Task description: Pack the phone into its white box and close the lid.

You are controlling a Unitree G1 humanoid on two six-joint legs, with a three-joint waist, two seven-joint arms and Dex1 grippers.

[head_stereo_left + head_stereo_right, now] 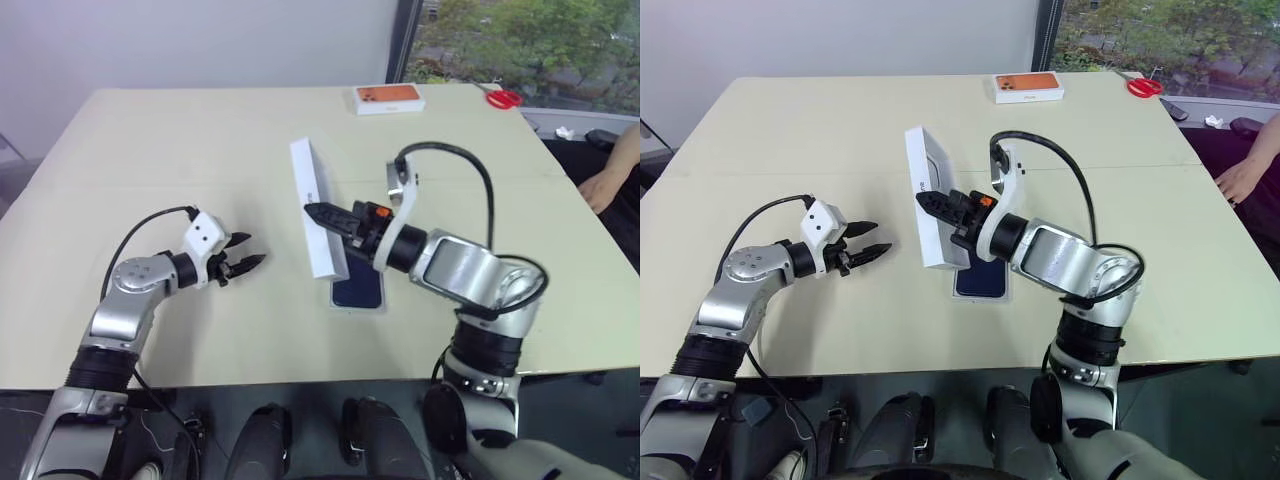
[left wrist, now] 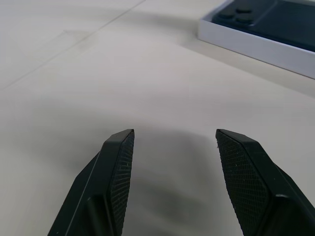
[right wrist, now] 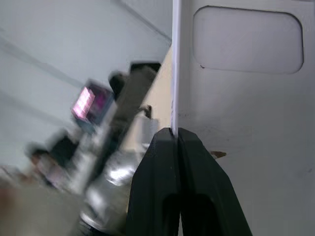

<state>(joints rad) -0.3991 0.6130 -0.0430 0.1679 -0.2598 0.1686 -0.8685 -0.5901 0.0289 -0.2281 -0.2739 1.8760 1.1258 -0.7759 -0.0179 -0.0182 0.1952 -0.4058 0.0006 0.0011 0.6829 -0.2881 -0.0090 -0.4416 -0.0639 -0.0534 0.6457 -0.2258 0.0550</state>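
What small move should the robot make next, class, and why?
Probably lower the lid, still on edge, to the table just left of the white box and let it go. The right pincer is shut on the lid's wall, holding it on edge beside the box, where the phone already lies.

Both eye views look forward and down from above the table (image 1: 150,130), taking in its whole top, with the window at upper right. They share nearly the same scene, slightly offset. The left wrist view sits low and close over the tabletop, looking along its fingers (image 2: 118,167) toward the box (image 2: 256,44) at upper right. The right wrist view is pressed close against the lid (image 3: 246,98).
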